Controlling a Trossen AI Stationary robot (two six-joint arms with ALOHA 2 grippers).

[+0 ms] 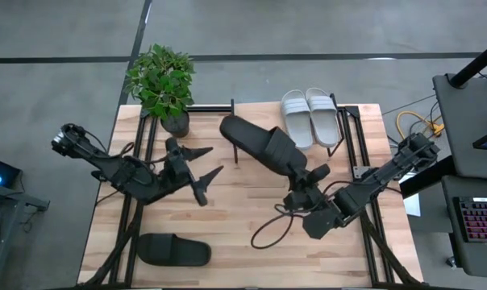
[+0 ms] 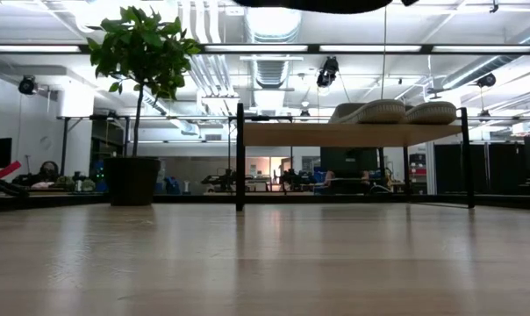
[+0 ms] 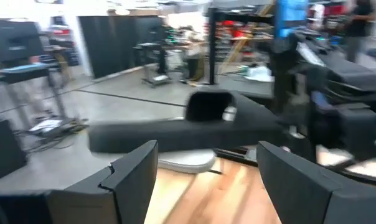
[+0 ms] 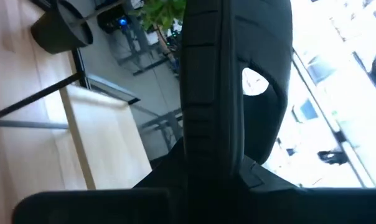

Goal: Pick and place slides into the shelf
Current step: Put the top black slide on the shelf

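Observation:
My right gripper (image 1: pixel 301 176) is shut on a black slide (image 1: pixel 260 143), held high over the table. In the low view only its underside (image 2: pixel 309 4) shows, above the shelf (image 2: pixel 353 133). A pair of white slides (image 1: pixel 310 117) rests sole-down on the shelf's plank top. A second black slide (image 1: pixel 172 251) lies on the table near its front left corner. My left gripper (image 1: pixel 214 161) stands open to the left of the held slide and points at it. In the left wrist view that slide (image 3: pixel 175 134) crosses in front of the open fingers. My right gripper pinches the black slide at the end nearest its strap (image 4: pixel 206 155), coming level from the table's near right. The fingers lie along the slide. It is lifted clear and reaches from the gripper toward the far left, with its free end (image 1: pixel 231 125) over the shelf's left part.
A potted plant (image 1: pixel 161 80) stands at the table's far left corner, left of the shelf's black frame (image 2: pixel 239 158). A dark cable loop (image 1: pixel 268 229) hangs in the air from the right arm. Bare wood shows in the middle and at the near right.

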